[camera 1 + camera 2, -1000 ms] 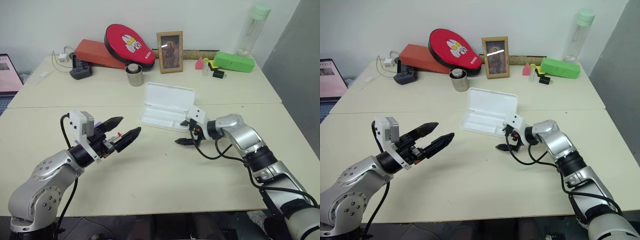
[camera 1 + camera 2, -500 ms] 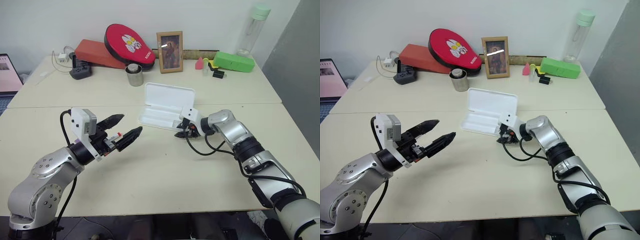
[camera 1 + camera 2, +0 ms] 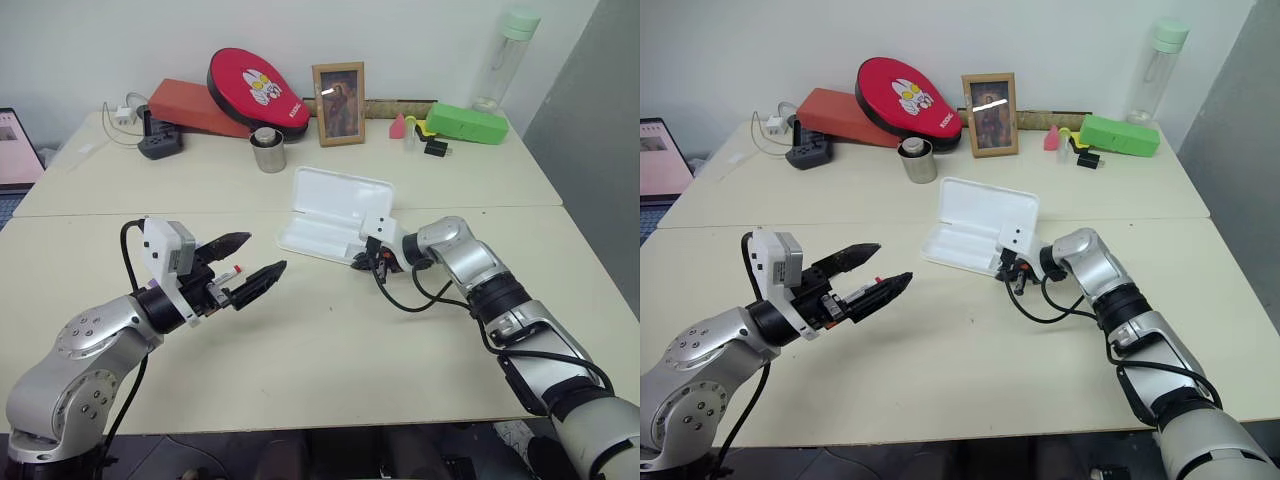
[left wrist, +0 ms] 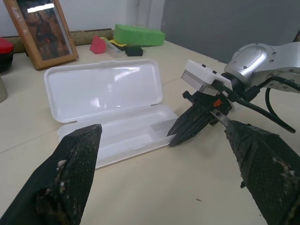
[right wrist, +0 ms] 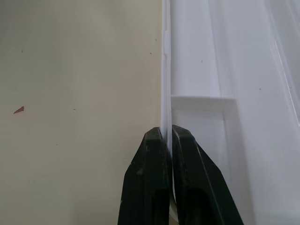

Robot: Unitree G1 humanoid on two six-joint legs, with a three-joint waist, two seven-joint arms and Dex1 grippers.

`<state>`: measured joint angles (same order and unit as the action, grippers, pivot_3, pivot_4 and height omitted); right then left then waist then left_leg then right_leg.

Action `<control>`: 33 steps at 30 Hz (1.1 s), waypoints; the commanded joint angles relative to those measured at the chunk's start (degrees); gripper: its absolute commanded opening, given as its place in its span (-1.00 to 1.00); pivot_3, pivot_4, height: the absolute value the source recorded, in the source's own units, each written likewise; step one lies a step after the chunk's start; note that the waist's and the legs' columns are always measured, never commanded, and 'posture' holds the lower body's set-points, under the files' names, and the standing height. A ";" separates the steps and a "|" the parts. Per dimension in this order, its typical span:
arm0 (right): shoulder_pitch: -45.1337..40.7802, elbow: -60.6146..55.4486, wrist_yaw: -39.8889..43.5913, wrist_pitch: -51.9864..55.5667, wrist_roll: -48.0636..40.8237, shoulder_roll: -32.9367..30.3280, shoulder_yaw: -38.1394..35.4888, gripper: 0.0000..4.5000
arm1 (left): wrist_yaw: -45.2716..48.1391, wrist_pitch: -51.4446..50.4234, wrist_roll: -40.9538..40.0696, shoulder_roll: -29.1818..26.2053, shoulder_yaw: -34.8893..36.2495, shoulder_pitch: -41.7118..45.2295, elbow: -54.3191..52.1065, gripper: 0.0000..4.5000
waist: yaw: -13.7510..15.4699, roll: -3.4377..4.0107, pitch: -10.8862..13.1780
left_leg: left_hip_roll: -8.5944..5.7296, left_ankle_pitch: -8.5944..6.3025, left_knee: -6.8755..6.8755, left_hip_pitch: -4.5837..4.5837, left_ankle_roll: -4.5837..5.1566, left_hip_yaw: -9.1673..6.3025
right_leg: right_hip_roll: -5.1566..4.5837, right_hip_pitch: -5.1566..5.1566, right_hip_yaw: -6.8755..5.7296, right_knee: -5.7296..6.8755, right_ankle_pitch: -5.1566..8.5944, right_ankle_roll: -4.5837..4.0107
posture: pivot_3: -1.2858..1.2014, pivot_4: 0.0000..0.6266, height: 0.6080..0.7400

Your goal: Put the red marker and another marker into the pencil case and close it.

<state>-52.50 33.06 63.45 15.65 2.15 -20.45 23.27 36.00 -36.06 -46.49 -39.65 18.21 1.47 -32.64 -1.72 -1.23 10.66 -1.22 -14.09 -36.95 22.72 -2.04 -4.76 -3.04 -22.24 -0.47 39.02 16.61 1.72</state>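
We have the pencil case point(image 3: 330, 215) lying open on the tabletop point(image 3: 330, 330), lid tilted up behind its shallow tray, and our right gripper point(image 4: 187, 131) is pinched shut on the tray's front wall near one corner; the right wrist view shows that thin white wall caught between the two black fingers point(image 5: 145, 183). So the step in hand is shifting and turning the case, not loading it yet. Our left gripper point(image 3: 248, 270) hangs released above the tabletop, well apart from the case, fingers spread wide. A slim pale pen with a red tip, probably the red marker point(image 3: 229, 274), shows between those open fingers in the head view, though we cannot tell whether it rests on the tabletop below or sits against the gripper. The tray looks empty. Next we would need the right gripper to pull and turn the case nearer while the left stays open.
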 commanded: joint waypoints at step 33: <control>10.48 -20.10 12.44 -5.73 -0.84 -8.05 0.97 -0.29 | 8.72 -0.89 -2.76 -8.16 6.47 -9.12 -5.19 1.00 | 0.05 0.06 0.04 | 0.03 -0.01 0.01 -0.01 0.02 -0.01 | -0.03 0.01 0.01 -0.02 0.00 0.00 | 0.03 -0.52 1.00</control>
<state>-41.60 15.79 75.69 9.57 2.83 -28.58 25.79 44.45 -37.24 -48.86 -47.26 24.47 -8.26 -36.63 -1.67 -1.16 10.70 -1.18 -14.10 -36.94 22.71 -2.03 -4.77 -3.07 -22.24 -0.46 39.00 16.61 1.72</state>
